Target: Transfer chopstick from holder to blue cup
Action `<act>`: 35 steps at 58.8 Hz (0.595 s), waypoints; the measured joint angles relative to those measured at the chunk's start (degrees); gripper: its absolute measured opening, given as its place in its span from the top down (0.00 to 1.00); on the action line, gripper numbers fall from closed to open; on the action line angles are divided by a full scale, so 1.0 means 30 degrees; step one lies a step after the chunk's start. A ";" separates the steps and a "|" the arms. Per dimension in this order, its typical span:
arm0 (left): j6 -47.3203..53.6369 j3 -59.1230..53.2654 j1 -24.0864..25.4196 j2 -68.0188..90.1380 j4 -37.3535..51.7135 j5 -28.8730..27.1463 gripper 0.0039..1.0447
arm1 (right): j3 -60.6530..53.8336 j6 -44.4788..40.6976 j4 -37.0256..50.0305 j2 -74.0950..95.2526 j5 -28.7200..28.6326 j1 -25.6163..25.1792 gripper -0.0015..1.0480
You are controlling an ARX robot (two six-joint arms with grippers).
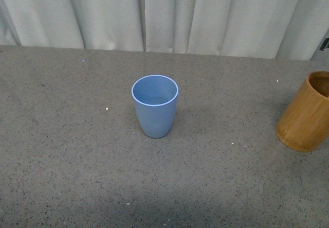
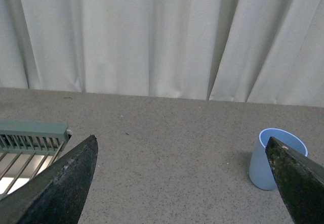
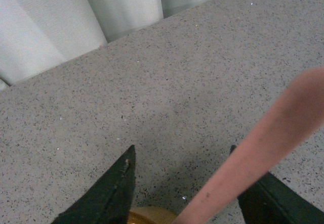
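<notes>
Grey tabletop [image 1: 61, 151] is filling my views. My right gripper [image 3: 183, 147] is hanging spread above the holder [image 3: 149, 216], chopstick [image 3: 263, 148] leaning beside one finger; my left gripper [image 2: 181, 139] is gaping, cup [image 2: 260, 166] showing behind one finger.

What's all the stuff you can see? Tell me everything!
blue cup: one, light blue, table's middle.
holder: one, orange-brown, front view's right edge.
chopstick: one, pink, slanting up near the holder's rim, right wrist view only.
slatted rack: one, grey-green, left wrist view only.
table: one, speckled grey.
curtain: one, white, behind the table.
left gripper: one, black, open, empty.
right gripper: one, black, open, above the holder.
</notes>
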 joint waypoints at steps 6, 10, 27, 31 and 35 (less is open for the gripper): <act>0.0000 0.0000 0.0000 0.0000 0.0000 0.0000 0.06 | 0.0000 0.0051 0.0102 0.0051 -0.0124 0.0102 0.69; 0.0000 0.0000 0.0000 0.0000 0.0000 0.0000 0.06 | 0.0000 0.0087 0.0175 0.0051 -0.0146 0.0168 0.78; 0.0000 0.0000 0.0000 0.0000 0.0000 0.0000 0.06 | -0.0138 0.0554 0.0525 -0.0066 -0.0306 0.0561 0.98; 0.0000 0.0000 0.0000 0.0000 0.0000 0.0000 0.06 | -0.0248 0.0648 0.0568 -0.0168 -0.0328 0.0656 0.98; 0.0000 0.0000 0.0000 0.0000 0.0000 0.0000 0.06 | -0.0364 0.0787 0.0597 -0.0299 -0.0372 0.0750 0.98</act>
